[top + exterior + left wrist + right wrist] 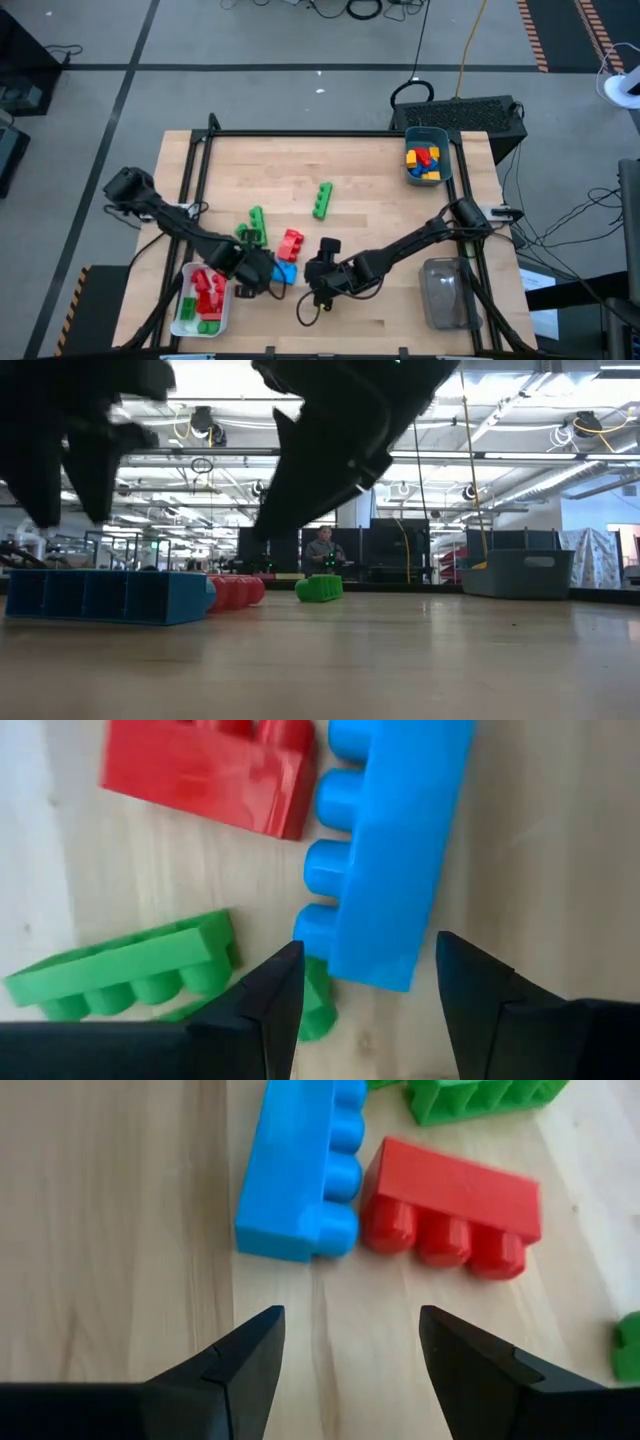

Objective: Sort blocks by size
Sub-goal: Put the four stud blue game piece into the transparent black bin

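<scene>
A long blue block (pixel 395 840) lies on its side on the table, studs pointing sideways, next to a red block (pixel 215 775) and a green block (pixel 125 965). My left gripper (pixel 365 955) hangs open over the blue block's near end, one finger on either side of it and clear of it in the low view (pixel 60 485). My right gripper (pixel 350 1320) is open above bare wood, a little to the right of the blue block (pixel 295 1170) and red block (pixel 450 1200). Farther back lies another green block (pixel 322 200).
A white bin (pixel 186 318) at the near left holds red and green blocks. A teal bin (pixel 446 160) at the far right holds blue, yellow and red blocks. A clear bin (pixel 445 290) stands at the near right. Bare wood spreads across the table's middle and far side.
</scene>
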You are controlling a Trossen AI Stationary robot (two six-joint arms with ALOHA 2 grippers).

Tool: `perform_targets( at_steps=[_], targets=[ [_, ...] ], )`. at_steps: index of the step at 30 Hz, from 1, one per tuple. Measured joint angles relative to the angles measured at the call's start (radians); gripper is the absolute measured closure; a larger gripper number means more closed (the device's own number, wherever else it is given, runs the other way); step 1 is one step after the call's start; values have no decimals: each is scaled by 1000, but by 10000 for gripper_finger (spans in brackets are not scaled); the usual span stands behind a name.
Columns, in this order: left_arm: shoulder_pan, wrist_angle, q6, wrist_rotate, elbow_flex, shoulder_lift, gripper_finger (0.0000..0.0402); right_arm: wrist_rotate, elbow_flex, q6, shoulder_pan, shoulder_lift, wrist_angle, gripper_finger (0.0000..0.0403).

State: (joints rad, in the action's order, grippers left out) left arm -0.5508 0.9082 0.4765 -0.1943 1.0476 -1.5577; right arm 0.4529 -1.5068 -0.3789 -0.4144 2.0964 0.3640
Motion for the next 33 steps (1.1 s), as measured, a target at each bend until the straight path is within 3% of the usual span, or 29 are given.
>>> perform_targets(
  at_steps=[8, 25, 33],
  targets=[
    [78, -116, -108, 93, -41, -80, 221, -10, 48, -51, -7, 0, -46, 183],
    [147, -204, -198, 267, -40, -145, 131, -7, 58, -120, -42, 1, -53, 183],
    [152, -183, -198, 268, -48, -158, 89, -3, 58, -139, -46, 2, -53, 183]
  ],
)
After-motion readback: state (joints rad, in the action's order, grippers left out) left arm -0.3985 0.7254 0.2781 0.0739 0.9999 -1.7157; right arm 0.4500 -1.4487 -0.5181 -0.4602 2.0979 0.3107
